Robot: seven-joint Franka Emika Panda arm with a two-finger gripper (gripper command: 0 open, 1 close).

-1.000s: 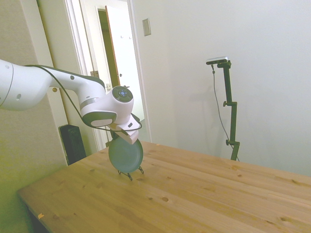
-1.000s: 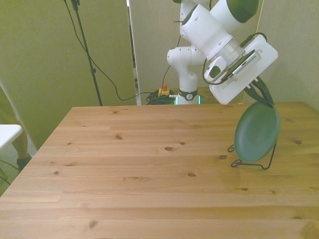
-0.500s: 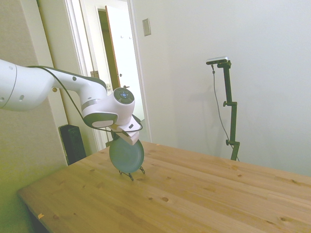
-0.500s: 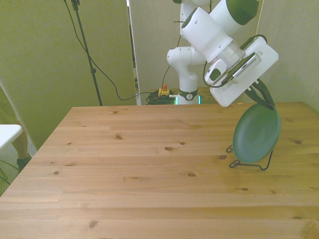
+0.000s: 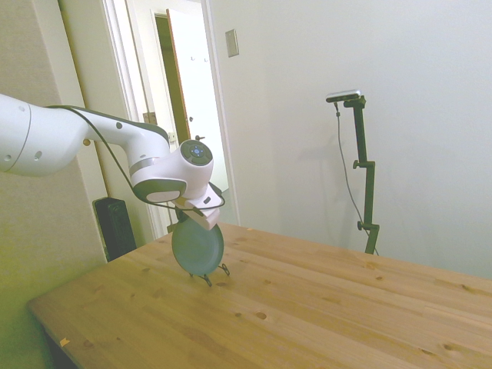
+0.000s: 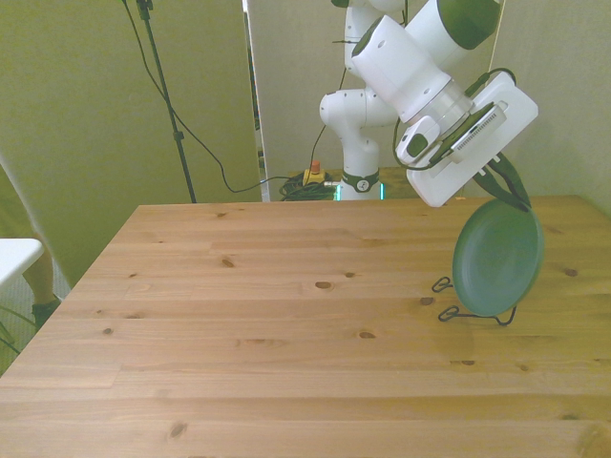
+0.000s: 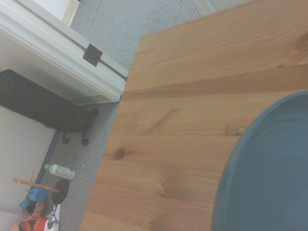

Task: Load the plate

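Plate (image 6: 496,260) has shifted slightly toward the wire rack (image 6: 474,313); jaws pinch its upper rim. Rigid, probably breakable, slick.

Glossy white, rounded arm segments (image 6: 406,62) here, with a dark olive-grey band (image 6: 465,14) capping the upper joint. A thin black cable (image 5: 115,157) loops along the forearm. At the wrist, a dark round cap with small blue lights (image 5: 194,148). A flat white rectangular block (image 6: 473,143) carries a ridged grey strip.
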